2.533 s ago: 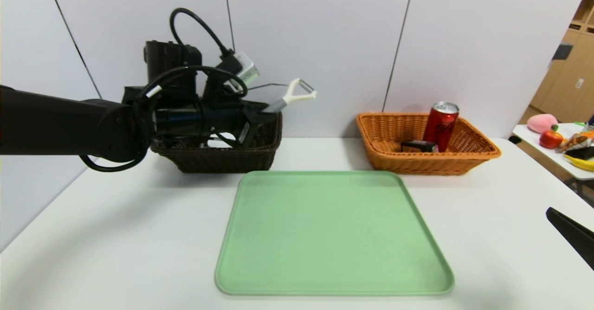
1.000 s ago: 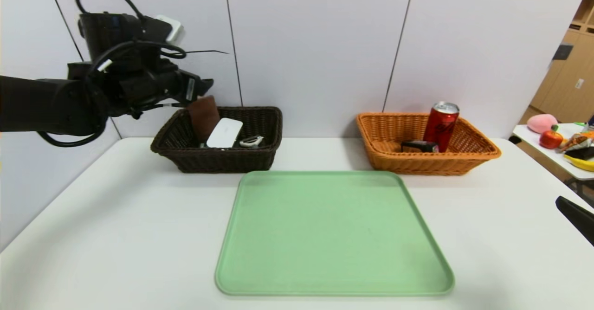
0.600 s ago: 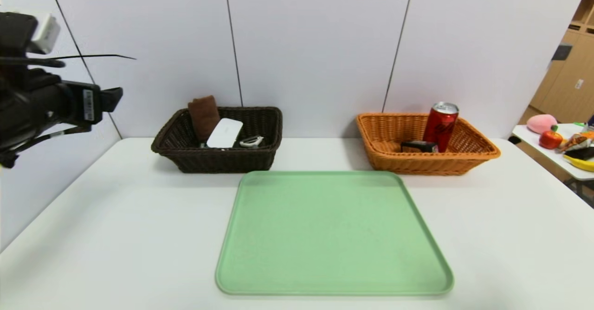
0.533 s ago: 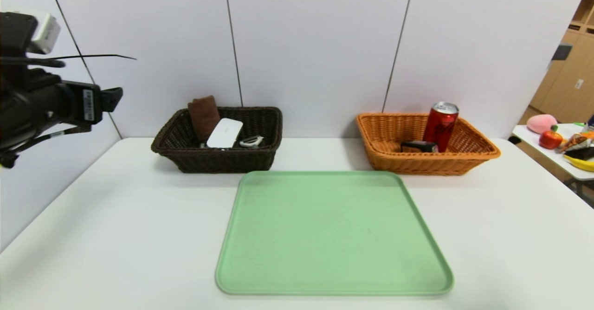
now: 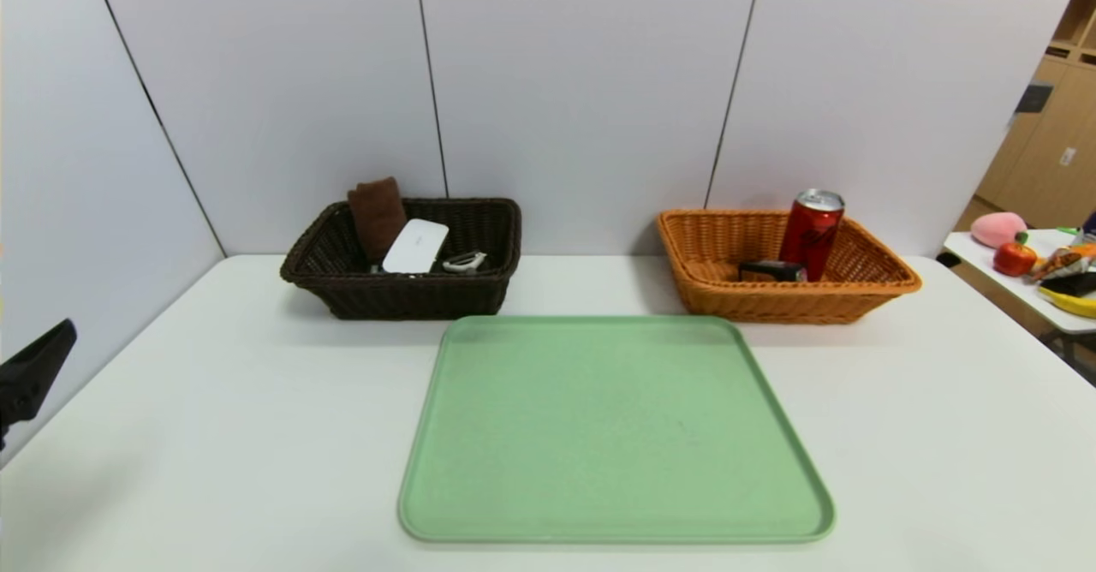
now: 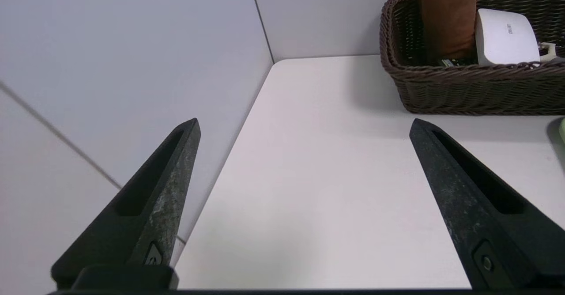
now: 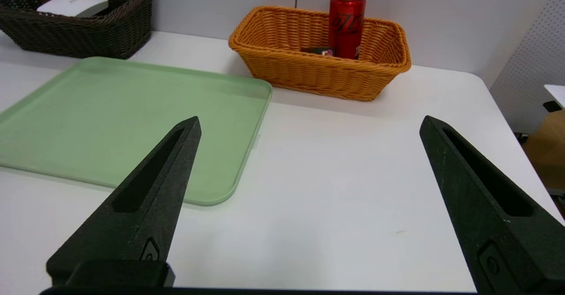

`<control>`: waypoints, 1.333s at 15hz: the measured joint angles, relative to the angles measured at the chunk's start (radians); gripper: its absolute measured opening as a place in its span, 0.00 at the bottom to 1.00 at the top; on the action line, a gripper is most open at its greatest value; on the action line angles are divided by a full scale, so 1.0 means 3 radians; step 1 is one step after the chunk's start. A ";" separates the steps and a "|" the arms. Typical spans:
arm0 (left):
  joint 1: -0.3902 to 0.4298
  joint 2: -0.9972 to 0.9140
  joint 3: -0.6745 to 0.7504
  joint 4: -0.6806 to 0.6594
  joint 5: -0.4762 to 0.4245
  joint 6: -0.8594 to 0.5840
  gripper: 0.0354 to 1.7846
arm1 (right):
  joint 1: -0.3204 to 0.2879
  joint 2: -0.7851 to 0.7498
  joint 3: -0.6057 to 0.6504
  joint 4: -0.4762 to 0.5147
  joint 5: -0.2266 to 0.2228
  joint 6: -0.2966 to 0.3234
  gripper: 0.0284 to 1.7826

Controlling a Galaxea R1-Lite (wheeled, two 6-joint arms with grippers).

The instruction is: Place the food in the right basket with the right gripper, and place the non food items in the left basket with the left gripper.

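Observation:
The dark brown left basket [image 5: 402, 291] holds a brown cloth [image 5: 375, 212], a white box [image 5: 414, 247] and a white peeler [image 5: 465, 260]. The orange right basket [image 5: 792, 302] holds a red can [image 5: 811, 231] and a small dark packet [image 5: 771, 271]. My left gripper [image 6: 304, 125] is open and empty over the table's left edge, well short of the left basket [image 6: 476, 87]; only one finger tip [image 5: 34, 371] shows in the head view. My right gripper [image 7: 309, 125] is open and empty above the table's near right part, out of the head view.
A green tray [image 5: 612, 431] lies bare in the middle of the white table [image 5: 214, 435]; it also shows in the right wrist view [image 7: 110, 118]. A side table [image 5: 1027, 277] at far right carries toy fruit and snacks. A wall panel stands along the left.
My left arm let the peeler go into the left basket, then rose, swung left and drew back high over the table's left edge. The right finger tip has left the head view.

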 joint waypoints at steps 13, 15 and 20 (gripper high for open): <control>0.0050 -0.2285 0.0610 0.1618 -0.0484 -0.0158 0.94 | -0.0002 -0.0260 -0.0526 0.0604 -0.0310 -0.0050 0.96; 0.0049 -0.2378 0.0608 0.1654 -0.0486 -0.0160 0.94 | -0.0076 -0.0260 -0.0867 0.0864 -0.0248 -0.0101 0.96; 0.0038 -0.2535 0.0608 0.1800 -0.0496 -0.0160 0.94 | -0.0335 -0.0422 -0.1114 0.1240 0.0106 -0.0228 0.96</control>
